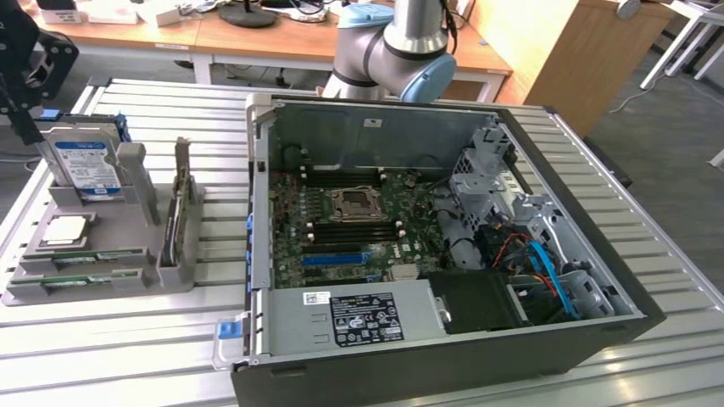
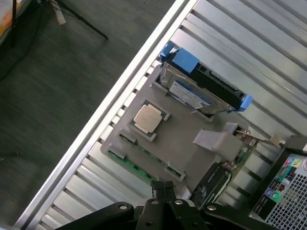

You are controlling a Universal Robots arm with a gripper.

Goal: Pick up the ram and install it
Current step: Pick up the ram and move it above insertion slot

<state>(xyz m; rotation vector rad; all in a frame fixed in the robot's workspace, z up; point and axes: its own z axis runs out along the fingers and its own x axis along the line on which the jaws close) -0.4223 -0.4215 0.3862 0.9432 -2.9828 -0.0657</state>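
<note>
The ram (image 1: pixel 81 281) (image 2: pixel 125 165), a slim green stick, stands on edge in the outermost slot of a grey holder (image 1: pixel 136 275) (image 2: pixel 182 139), at about eight o'clock in the exterior view. A second green stick (image 1: pixel 104 255) (image 2: pixel 149 152) sits in the slot just beside it. Further into the holder lie a square processor chip (image 1: pixel 66 229) (image 2: pixel 147 118) and, at about ten o'clock, a hard drive (image 1: pixel 88 165) (image 2: pixel 192 93) standing upright. An expansion card (image 1: pixel 179 195) stands on edge along the holder's side nearest the computer. The holder rests on a slatted metal worktop (image 1: pixel 114 348) (image 2: pixel 230 33). Beside it, from the centre towards four o'clock, an open computer case (image 1: pixel 611 271) shows its motherboard (image 1: pixel 362 216) with a blue slot strip (image 1: pixel 334 257). In the wrist view the hand (image 2: pixel 163 188) is clenched with nothing between its fingers, hanging near the ram's edge of the holder but apart from the ram.
</note>
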